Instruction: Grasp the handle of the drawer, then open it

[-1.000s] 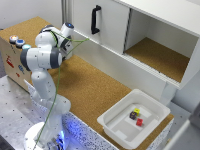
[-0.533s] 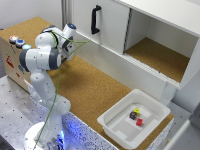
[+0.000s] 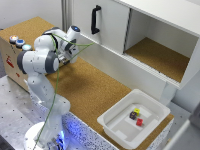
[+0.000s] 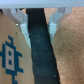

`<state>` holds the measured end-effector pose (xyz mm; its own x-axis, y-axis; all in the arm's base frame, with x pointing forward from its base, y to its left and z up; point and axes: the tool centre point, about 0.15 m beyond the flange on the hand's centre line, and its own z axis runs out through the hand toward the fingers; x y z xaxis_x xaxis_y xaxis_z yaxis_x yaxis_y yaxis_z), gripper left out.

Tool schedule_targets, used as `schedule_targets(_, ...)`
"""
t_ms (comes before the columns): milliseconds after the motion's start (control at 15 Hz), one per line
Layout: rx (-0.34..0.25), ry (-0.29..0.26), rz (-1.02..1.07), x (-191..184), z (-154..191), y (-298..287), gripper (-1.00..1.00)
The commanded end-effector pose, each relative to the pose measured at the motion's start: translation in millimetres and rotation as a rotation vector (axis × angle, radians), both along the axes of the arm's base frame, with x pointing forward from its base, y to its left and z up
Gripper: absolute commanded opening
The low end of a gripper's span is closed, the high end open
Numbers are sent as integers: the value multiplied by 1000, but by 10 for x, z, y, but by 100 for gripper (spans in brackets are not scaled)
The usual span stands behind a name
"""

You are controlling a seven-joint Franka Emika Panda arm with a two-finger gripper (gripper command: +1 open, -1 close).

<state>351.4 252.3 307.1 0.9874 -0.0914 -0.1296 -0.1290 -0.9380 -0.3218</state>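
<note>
The black bar handle (image 3: 95, 19) stands upright on the white drawer front (image 3: 109, 26) at the back of the exterior view. My gripper (image 3: 67, 54) hangs low to the exterior view's left of the drawer, well apart from the handle and below it, beside a wooden box. In the wrist view the gripper (image 4: 37, 17) is closed, its two pale fingers (image 4: 21, 19) gripping a black bar between the box and the cork surface. The handle and drawer do not show in the wrist view.
A wooden box (image 3: 12, 52) with coloured buttons stands at the exterior view's left; its side with a blue mark (image 4: 10, 55) shows in the wrist view. An open white compartment with a cork floor (image 3: 155, 55) adjoins the drawer. A white tub (image 3: 112, 125) holds small coloured blocks.
</note>
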Motion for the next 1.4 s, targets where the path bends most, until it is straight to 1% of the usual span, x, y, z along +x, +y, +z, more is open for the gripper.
schedule_targets(0, 38, -4, -89, 121, -503, -628, -100)
schedule_targets(333, 4, -4, -174, 114, -501, -1015, -100)
schedule_targets(400, -14, -9, -180, 105, -485, -1051, -100)
schedule_targets(600, -25, -9, -215, 70, -469, -1166, -100)
schedule_targets(667, -28, 1, -225, 68, -457, -1201, -100)
schedule_targets(733, -39, 3, -209, 84, -427, -1199, 100)
schedule_targets(1067, -80, -52, -149, 89, -118, -1047, 100)
schedule_targets(1333, -113, -120, -151, 103, 247, -1068, 100)
